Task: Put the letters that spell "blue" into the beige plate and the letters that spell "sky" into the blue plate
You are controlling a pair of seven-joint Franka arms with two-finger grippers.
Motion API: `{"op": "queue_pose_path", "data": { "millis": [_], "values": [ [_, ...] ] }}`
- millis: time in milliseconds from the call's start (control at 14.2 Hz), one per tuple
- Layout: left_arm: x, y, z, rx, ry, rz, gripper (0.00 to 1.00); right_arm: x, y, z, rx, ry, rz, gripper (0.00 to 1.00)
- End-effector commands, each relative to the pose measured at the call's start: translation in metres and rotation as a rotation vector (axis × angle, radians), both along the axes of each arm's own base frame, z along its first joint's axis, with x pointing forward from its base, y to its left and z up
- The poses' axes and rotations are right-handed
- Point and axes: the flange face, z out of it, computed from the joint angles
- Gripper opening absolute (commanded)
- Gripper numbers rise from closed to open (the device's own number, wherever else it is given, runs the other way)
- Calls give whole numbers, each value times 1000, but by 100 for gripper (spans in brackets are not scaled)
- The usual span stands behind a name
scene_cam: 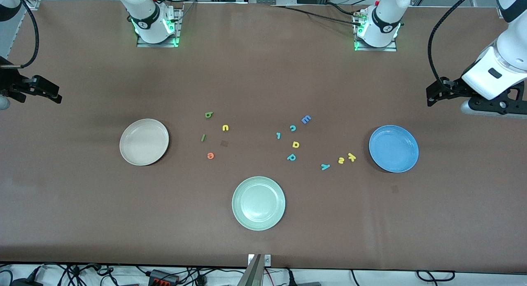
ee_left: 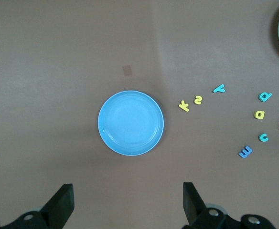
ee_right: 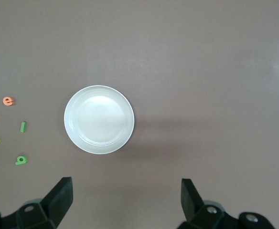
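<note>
We have sorted nothing yet: round beige plate (scene_cam: 144,142) and round bright blue plate (scene_cam: 393,148) sit empty, all twelve small toy letters (scene_cam: 210,155) on the brown table (scene_cam: 263,72), "blue" at the beige plate's three o'clock, "sky" at the blue plate's nine; left gripper (ee_left: 127,202) and right gripper (ee_right: 126,200) wait with fingers apart.

brown table (scene_cam: 82,220) (cloth-covered), cables (scene_cam: 164,274) along its near edge

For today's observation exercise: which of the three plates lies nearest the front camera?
The pale green plate; it sits lowest in the front view, while the beige plate and blue plate lie farther back.
</note>
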Motion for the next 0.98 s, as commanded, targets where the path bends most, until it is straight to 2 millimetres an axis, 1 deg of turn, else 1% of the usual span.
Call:
{"op": "queue_pose_path", "data": {
  "millis": [0,562,772,913],
  "values": [
    [3,1,5,-6,7,1,100,1,0,3,-7,-6,4,100],
    [2,3,5,-6,7,3,100,0,-1,0,-6,6,2,100],
    [2,3,5,-6,7,3,100,5,-1,-5,-7,6,4,100],
    [3,3,4,-6,8,3,100,5,0,-4,-7,5,7,100]
  ]
}}
